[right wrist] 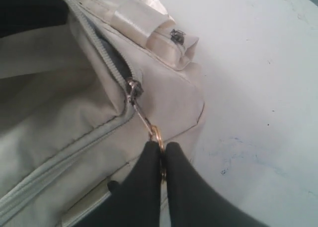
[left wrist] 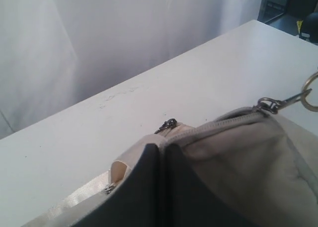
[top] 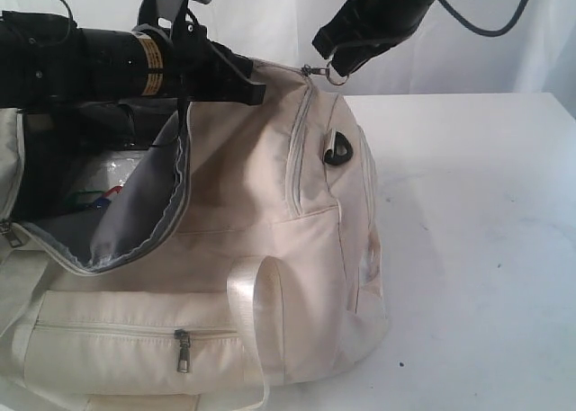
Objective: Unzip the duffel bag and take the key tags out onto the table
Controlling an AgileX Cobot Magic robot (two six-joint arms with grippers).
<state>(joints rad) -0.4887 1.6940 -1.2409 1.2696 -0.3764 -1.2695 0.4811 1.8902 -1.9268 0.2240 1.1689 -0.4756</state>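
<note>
While the white surface (top: 468, 249) fills the right half of the exterior view and runs back to a pale backdrop (top: 270, 15), the cream duffel bag (top: 270, 204) lies on it across the left and centre of the frame. Its main zip is open along the left side, so the grey lining (top: 126, 213) shows in a wide gap. The left arm's fingers (top: 245, 80) come in from the upper left of the frame and are closed on the raised rim of the bag's opening; the left wrist view shows the cream fabric pinched between them. The right arm's fingers (top: 346, 58) reach down from the top centre and are clamped on the zip-pull ring (top: 337, 75) at the bag's top right end, and the right wrist view shows the ring (right wrist: 156, 136) pinched between the two dark tips (right wrist: 160, 153). A webbing handle (top: 245, 290) loops over the front of the bag at lower centre. Below it, at the lower left, runs the zipped side pocket (top: 117, 352) with its dark pull (top: 183, 351) hanging down. The key tags (top: 97, 195) are inside the bag, seen through the opening at the left of the frame as small bits of green, red and blue.
</note>
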